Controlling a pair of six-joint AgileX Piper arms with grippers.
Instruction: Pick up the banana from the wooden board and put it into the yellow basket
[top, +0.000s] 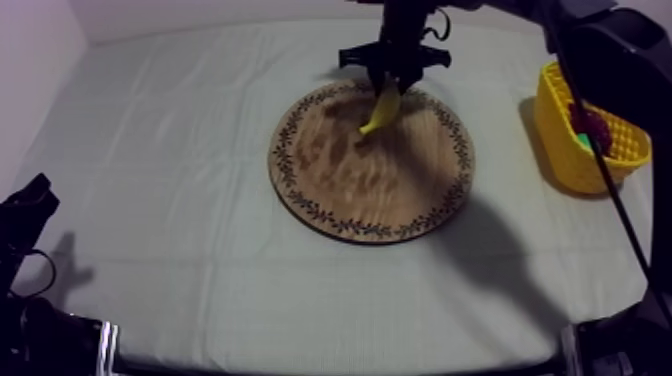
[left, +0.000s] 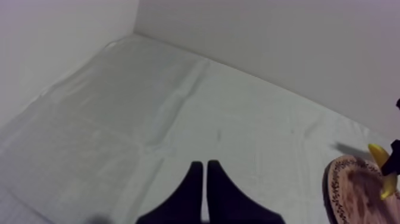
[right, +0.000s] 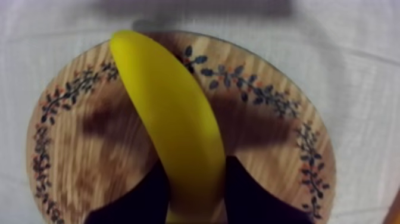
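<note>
A yellow banana (top: 383, 108) hangs steeply tilted over the far part of the round wooden board (top: 370, 190). My right gripper (top: 390, 82) is shut on it from above. In the right wrist view the black fingers (right: 250, 196) clamp the banana (right: 172, 113) on both sides, with the board (right: 77, 149) below. Whether the banana's lower tip touches the board I cannot tell. The yellow basket (top: 560, 155) stands at the right of the table. My left gripper (top: 32, 195) rests low at the left, its fingers (left: 193, 179) together as a narrow wedge.
Inside the basket lie a small red fruit (top: 590, 122) and something green (top: 583, 142). The left wrist view takes in bare cloth, the board's edge (left: 357, 190) and the banana (left: 379, 156) beside it. Walls border the table at the back and left.
</note>
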